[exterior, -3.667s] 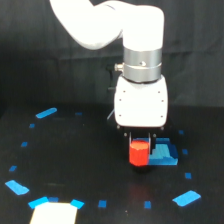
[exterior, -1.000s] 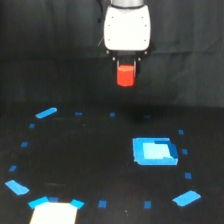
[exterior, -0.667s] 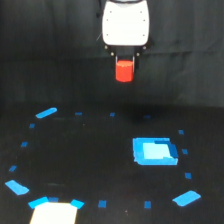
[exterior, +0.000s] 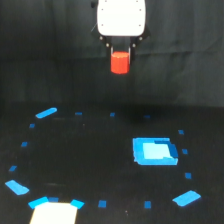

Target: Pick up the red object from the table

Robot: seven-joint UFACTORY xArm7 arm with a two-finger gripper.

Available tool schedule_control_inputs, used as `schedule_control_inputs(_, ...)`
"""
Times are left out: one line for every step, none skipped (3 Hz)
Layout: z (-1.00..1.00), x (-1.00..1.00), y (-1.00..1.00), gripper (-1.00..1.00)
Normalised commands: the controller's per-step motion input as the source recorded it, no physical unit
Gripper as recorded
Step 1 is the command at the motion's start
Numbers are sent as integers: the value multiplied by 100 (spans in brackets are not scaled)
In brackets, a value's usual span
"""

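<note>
Well below the pincer (exterior: pixel 120 56) and toward the exterior view's left, a white patch (exterior: pixel 52 212) is showing at the tabletop (exterior: pixel 90 150) edge. The pincer is hanging high, gripping the red block (exterior: pixel 120 62) between its jaws. Below it to the right, a blue piece (exterior: pixel 154 151) is lying flat. If the grip is loosening, the block risks dropping and bouncing away.

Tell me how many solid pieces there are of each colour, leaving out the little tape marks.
Red: 1, the red object, held in the gripper above the table.
Blue: 1, the blue rectangular piece, lying on the table.
Total: 2
</note>
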Motion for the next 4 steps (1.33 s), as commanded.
schedule_control_inputs(86,-16,-83,-100)
schedule_control_inputs(56,-18,-68,-98)
schedule_control_inputs(57,-25,-65,-100)
schedule_control_inputs(71,-2,-56,-100)
